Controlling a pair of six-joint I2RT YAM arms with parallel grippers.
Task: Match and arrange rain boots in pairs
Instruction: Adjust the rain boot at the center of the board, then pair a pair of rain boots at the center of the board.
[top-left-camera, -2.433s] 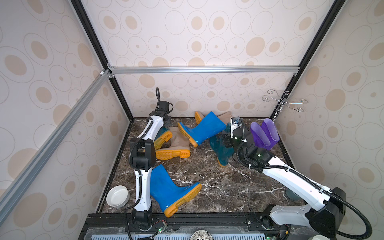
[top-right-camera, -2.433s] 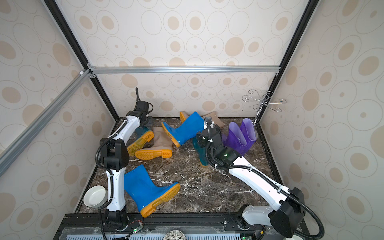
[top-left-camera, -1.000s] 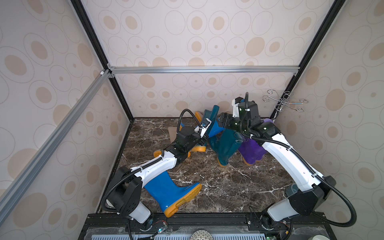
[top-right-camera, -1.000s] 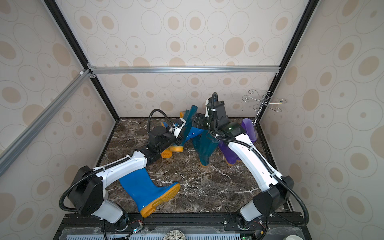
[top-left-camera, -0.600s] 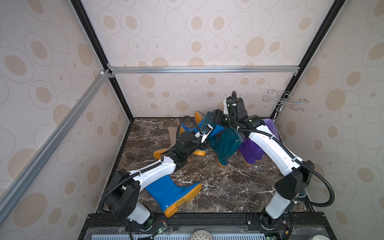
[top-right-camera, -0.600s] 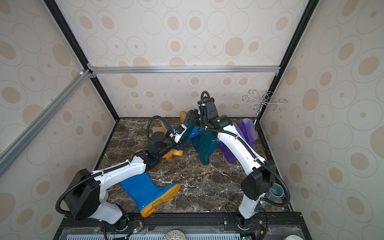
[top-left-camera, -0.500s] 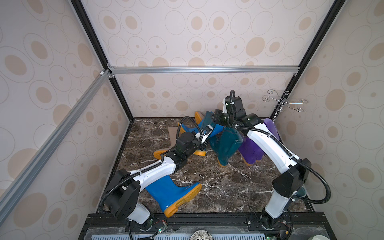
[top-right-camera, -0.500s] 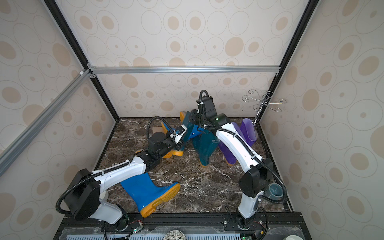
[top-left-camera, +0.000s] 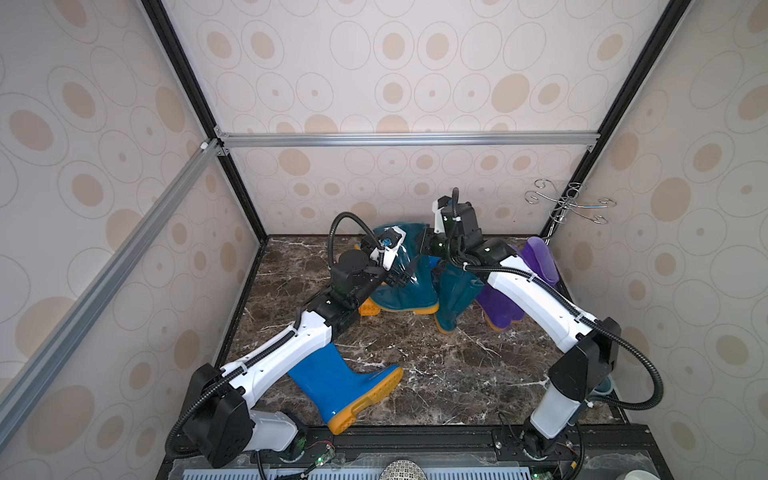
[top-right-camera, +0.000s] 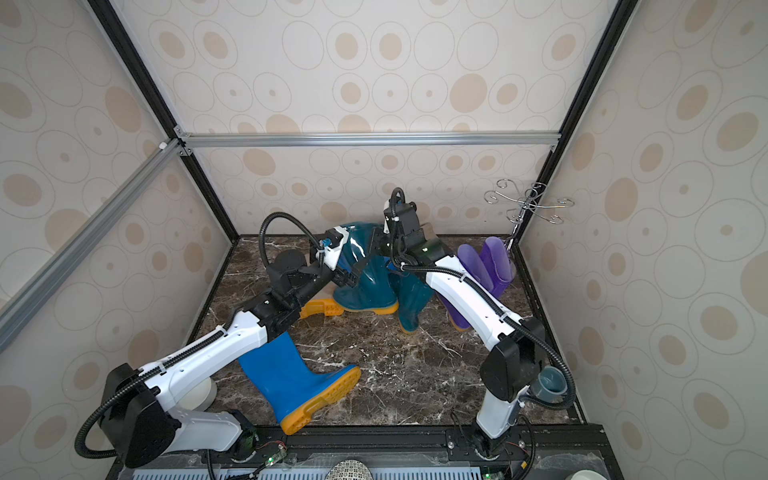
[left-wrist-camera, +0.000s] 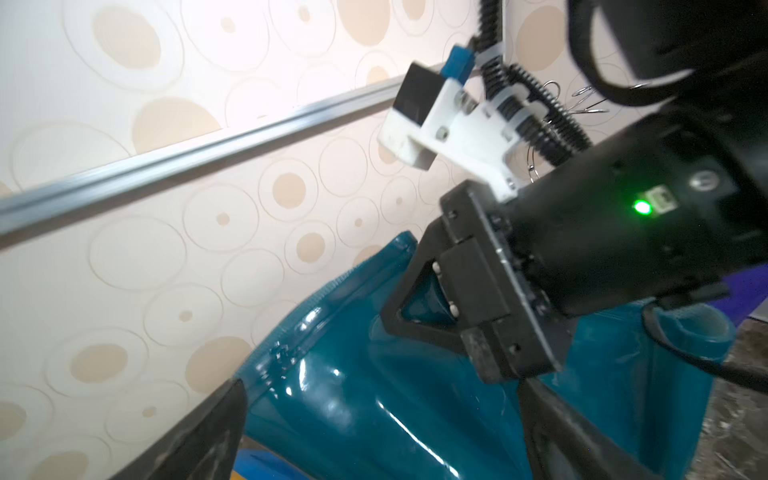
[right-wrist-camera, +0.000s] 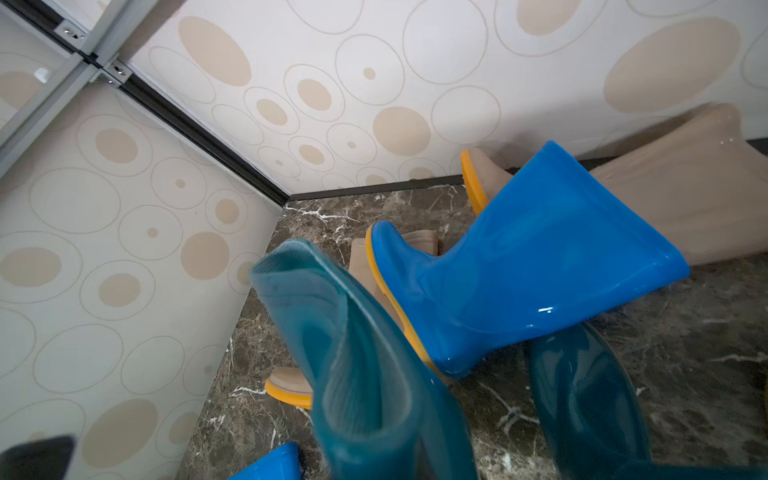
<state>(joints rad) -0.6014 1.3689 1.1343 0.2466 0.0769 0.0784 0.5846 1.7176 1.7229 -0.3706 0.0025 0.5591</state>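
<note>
A dark teal rain boot (top-left-camera: 409, 291) (top-right-camera: 365, 286) is upright at the back middle, sole close to the floor. My right gripper (top-left-camera: 424, 249) (left-wrist-camera: 395, 320) is shut on its top rim. My left gripper (top-left-camera: 401, 277) (left-wrist-camera: 382, 399) stands open, its fingers wide on either side of the shaft. The other teal boot (top-left-camera: 453, 299) (right-wrist-camera: 590, 395) is just to the right, then two purple boots (top-left-camera: 536, 257). One bright blue boot (top-left-camera: 340, 382) lies at the front under my left arm. Another blue boot (right-wrist-camera: 519, 282) and the beige boots (right-wrist-camera: 685, 199) lie behind.
Patterned walls close in on three sides. A wire hook stand (top-left-camera: 569, 203) is in the back right corner. A white bowl (top-right-camera: 199, 395) sits front left under my left arm, and a grey-blue cup (top-right-camera: 550, 384) front right beside the right arm's base.
The right gripper has come onto the teal boot's rim and shut on it. The left gripper, shut on the shaft before, has opened wide.
</note>
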